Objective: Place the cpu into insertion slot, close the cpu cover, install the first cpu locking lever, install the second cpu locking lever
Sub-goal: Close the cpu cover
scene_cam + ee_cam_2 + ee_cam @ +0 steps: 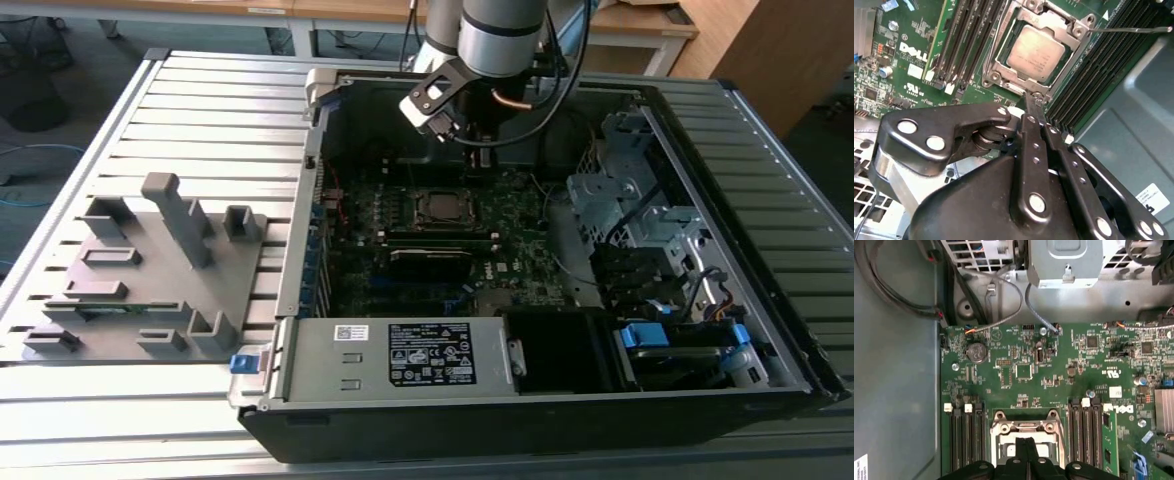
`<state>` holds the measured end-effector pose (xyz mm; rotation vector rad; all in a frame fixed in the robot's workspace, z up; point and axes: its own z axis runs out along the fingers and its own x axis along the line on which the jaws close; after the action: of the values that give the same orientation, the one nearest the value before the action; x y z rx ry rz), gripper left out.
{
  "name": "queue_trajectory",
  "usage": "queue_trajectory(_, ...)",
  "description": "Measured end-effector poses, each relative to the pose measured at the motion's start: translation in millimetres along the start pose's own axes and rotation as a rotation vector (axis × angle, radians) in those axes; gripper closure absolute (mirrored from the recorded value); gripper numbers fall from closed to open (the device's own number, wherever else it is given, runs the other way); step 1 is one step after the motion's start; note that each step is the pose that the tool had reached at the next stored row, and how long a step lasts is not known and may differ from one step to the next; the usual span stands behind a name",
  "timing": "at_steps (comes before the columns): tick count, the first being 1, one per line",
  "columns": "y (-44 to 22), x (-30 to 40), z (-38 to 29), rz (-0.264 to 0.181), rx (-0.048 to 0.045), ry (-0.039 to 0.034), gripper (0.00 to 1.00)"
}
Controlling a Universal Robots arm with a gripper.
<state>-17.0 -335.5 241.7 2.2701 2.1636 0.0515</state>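
My gripper (1035,102), fingers (1029,130) pinched narrow and empty, hangs at twelve o'clock of the insertion slot (441,207) in the exterior view. With the cpu cover (1004,62) down over the cpu (1035,54), the locking lever (1129,29) wants a slow, square press.

We've got a ribbed grey metal table (200,110) here, with a light wooden desk (360,10) behind it and a wooden panel (781,50) at the exterior view's right. Grey floor (94,50) shows past the table's far corner, and the lighting's pretty even.
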Motion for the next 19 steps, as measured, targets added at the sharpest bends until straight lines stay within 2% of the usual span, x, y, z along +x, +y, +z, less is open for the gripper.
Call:
queue_trajectory(15,0.0,0.0,0.5,0.000,0.0024,-0.0007,0.90)
queue_trajectory(17,-1.2,-0.1,0.7,0.000,0.0024,-0.0006,0.90)
queue_trajectory(19,-5.4,-0.3,1.1,0.000,0.0024,-0.0005,0.90)
